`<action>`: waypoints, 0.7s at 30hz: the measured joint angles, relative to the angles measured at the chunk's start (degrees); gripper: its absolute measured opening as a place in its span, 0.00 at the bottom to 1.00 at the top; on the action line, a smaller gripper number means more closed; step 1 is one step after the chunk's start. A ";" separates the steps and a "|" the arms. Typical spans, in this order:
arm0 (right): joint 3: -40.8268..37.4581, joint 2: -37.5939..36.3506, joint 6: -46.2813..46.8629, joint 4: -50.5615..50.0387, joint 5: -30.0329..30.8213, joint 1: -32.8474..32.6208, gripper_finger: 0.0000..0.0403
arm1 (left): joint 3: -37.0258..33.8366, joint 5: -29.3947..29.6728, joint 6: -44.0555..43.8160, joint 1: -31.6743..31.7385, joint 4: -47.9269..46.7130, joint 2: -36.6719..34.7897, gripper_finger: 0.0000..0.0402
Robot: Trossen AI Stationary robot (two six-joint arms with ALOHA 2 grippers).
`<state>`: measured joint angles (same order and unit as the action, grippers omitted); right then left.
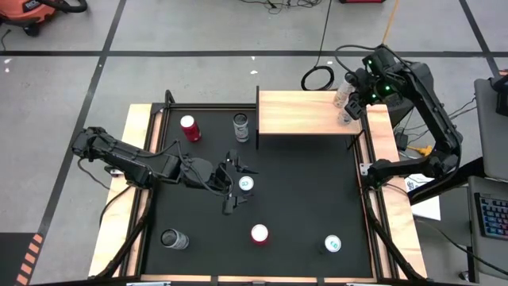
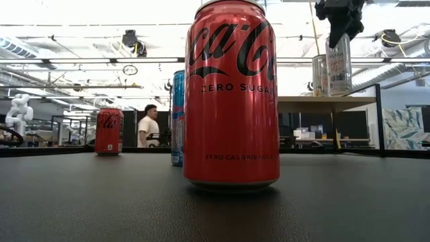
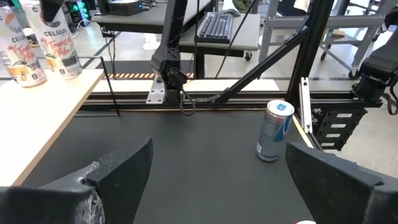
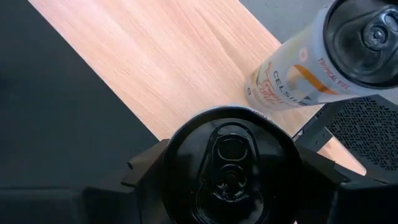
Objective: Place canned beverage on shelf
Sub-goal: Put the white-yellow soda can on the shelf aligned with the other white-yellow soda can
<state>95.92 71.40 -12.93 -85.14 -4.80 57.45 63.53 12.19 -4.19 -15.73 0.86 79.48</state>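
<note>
Upright pale slim can [image 4: 230,165] clamped top-down between right gripper [image 1: 352,102] fingers, above the pale-wood shelf's [image 1: 305,112] right end.

Straight down to board, just beside another pale standing can [image 4: 311,65]; left gripper [image 1: 232,184] fingers apart, mid-counter.

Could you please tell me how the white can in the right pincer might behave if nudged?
The tall white Celsius drink can, in the right pincer at the pale-wood shelf, looks narrow for its height, so probably tippy. Its smooth round wall seems slippery; toppled, it would likely roll.
</note>
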 joint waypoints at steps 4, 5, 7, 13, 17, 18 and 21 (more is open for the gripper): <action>0.00 0.00 0.83 0.16 0.00 0.00 0.58 | 0.00 0.00 0.02 0.00 0.02 0.00 0.92; 0.00 0.00 1.15 0.25 0.00 0.00 0.59 | 0.00 0.00 0.02 0.00 0.00 -0.02 0.92; 0.00 0.00 1.40 0.50 0.00 0.00 0.59 | 0.00 0.00 0.02 0.00 0.00 0.00 0.92; -0.02 0.00 1.27 -0.35 -1.69 -0.02 0.59 | 0.00 0.00 0.04 0.00 0.01 -0.01 0.92; -0.04 0.00 1.72 -0.16 -2.95 -0.05 0.59 | 0.00 0.00 0.04 0.00 0.01 0.00 0.92; -0.04 0.00 1.73 -0.20 -2.93 -0.07 0.59 | 0.00 0.00 0.04 0.00 0.02 -0.02 0.92; -0.04 0.10 2.21 -0.19 -2.80 -0.04 0.59 | 0.00 0.00 0.04 0.00 0.00 0.00 0.92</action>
<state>95.88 71.50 -10.71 -85.33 -7.60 57.41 63.53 12.19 -4.14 -15.73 0.87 79.48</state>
